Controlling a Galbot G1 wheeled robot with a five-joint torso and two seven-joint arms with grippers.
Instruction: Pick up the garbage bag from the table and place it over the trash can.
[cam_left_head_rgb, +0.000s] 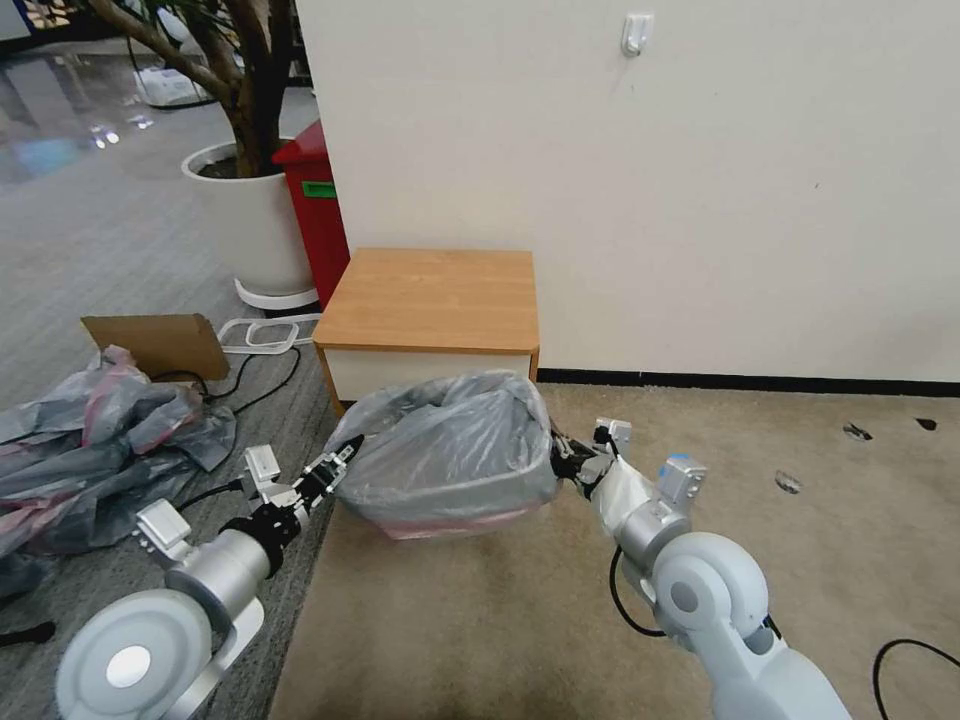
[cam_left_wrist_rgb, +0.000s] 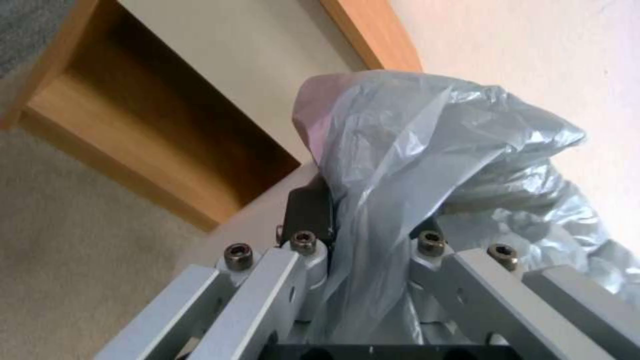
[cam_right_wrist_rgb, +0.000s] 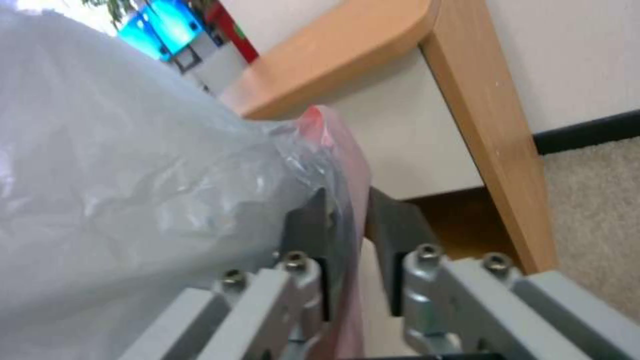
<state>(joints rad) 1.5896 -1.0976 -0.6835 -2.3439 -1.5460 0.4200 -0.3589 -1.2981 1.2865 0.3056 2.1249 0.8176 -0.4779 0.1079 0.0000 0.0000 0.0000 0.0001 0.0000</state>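
Note:
The grey translucent garbage bag (cam_left_head_rgb: 450, 450) with its pink-red rim is draped over the trash can (cam_left_wrist_rgb: 253, 222), which stands on the carpet just in front of the wooden table (cam_left_head_rgb: 430, 300). The bag hides most of the can. My left gripper (cam_left_head_rgb: 345, 457) is at the bag's left corner, shut on a bunched fold of the garbage bag (cam_left_wrist_rgb: 413, 150); one dark fingertip (cam_left_wrist_rgb: 308, 210) shows beside it. At the right corner, my right gripper (cam_left_head_rgb: 560, 452) is opening around the pink rim of the garbage bag (cam_right_wrist_rgb: 340, 165). The film is loose between both grippers.
A heap of grey and pink sheeting (cam_left_head_rgb: 90, 440), a cardboard piece (cam_left_head_rgb: 160, 345) and cables (cam_left_head_rgb: 250, 370) lie on the floor to the left. A red bin (cam_left_head_rgb: 315, 200) and a white planter (cam_left_head_rgb: 245, 220) stand behind. The wall (cam_left_head_rgb: 650, 180) backs the table.

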